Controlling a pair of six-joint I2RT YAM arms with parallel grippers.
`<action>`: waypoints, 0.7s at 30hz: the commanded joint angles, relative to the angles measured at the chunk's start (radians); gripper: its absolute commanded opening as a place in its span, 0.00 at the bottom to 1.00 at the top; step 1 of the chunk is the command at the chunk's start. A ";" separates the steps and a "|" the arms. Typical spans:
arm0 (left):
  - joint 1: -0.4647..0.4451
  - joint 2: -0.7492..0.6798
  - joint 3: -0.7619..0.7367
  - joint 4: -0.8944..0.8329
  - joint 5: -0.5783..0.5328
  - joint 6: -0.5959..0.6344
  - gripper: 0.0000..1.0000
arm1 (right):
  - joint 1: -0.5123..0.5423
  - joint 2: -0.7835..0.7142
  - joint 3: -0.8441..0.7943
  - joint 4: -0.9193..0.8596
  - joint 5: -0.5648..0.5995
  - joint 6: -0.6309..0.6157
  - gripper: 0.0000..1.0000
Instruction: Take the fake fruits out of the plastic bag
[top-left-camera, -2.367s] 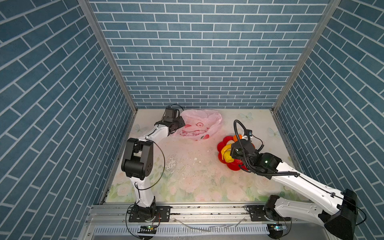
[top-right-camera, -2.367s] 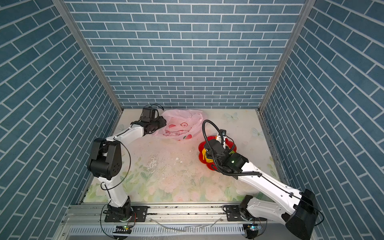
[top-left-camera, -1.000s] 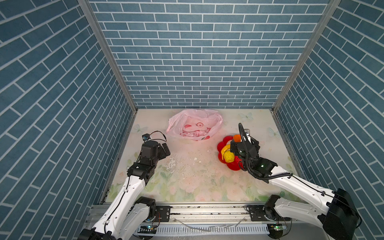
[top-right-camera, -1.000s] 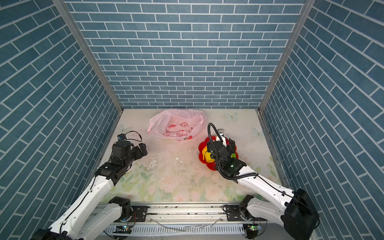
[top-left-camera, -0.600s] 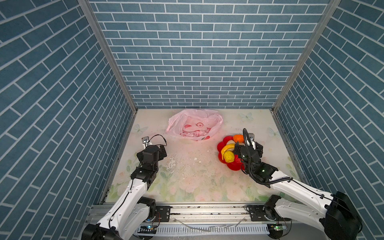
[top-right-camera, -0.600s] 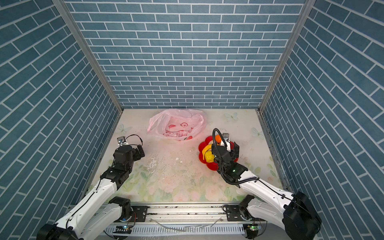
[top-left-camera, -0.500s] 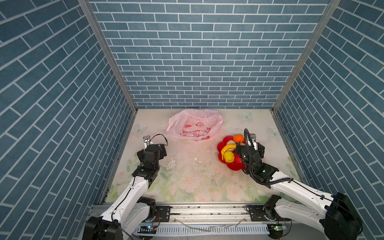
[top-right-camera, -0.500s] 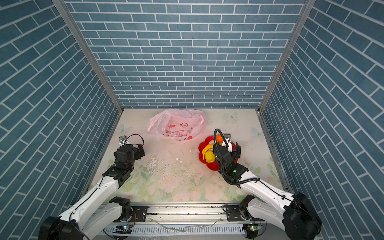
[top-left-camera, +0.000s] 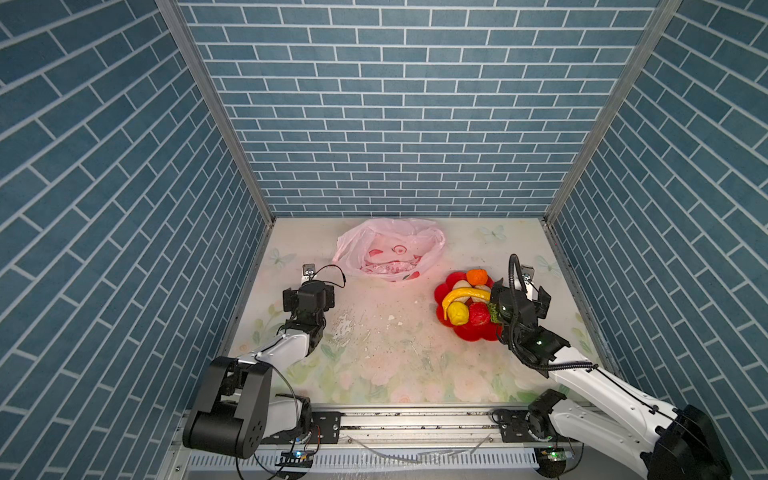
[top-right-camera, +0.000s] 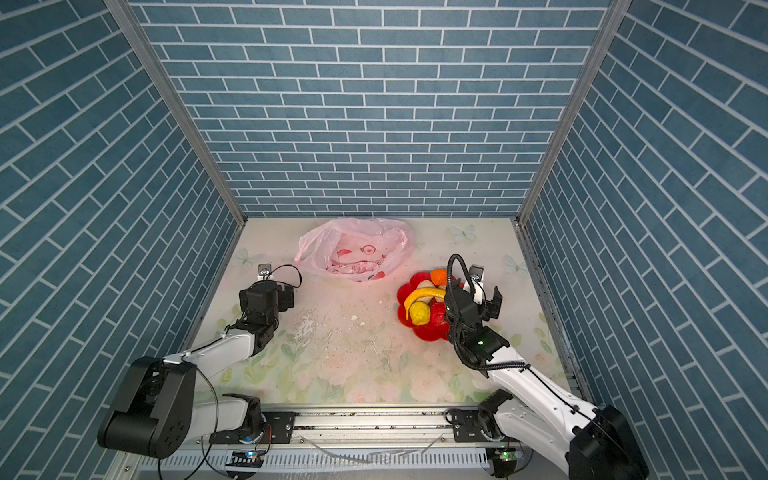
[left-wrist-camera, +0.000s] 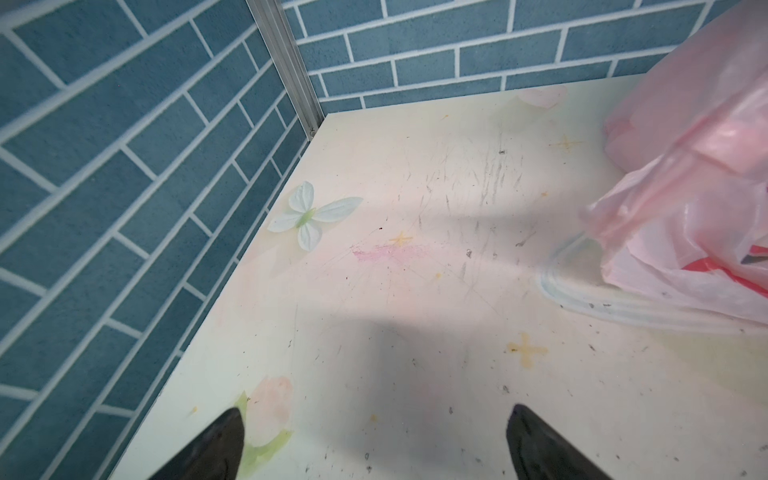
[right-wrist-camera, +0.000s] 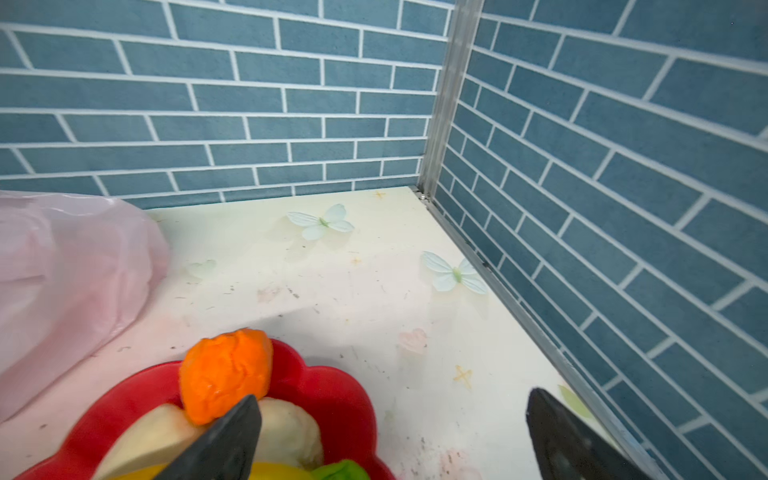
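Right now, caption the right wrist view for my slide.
Open right end effector near red dish piled with fake fruits; plastic bag alongside.

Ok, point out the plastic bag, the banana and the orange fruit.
plastic bag (top-left-camera: 390, 230), in a top view, on its crumpled upper fold.
banana (top-left-camera: 464, 294), in a top view, middle of its curve.
orange fruit (right-wrist-camera: 226, 372), right wrist view, on its rounded front.

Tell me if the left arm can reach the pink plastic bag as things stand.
Probably yes: the left gripper is open and holds nothing, and only a stretch of table lies between it and the plastic bag.
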 joint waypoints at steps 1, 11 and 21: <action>0.038 0.022 -0.017 0.137 0.066 0.024 0.99 | -0.054 -0.043 -0.041 -0.013 0.030 -0.052 0.99; 0.149 0.101 -0.057 0.331 0.192 -0.008 0.99 | -0.266 -0.106 -0.116 0.015 -0.092 -0.089 0.99; 0.155 0.143 -0.072 0.395 0.244 0.008 0.99 | -0.410 0.016 -0.168 0.197 -0.257 -0.083 0.99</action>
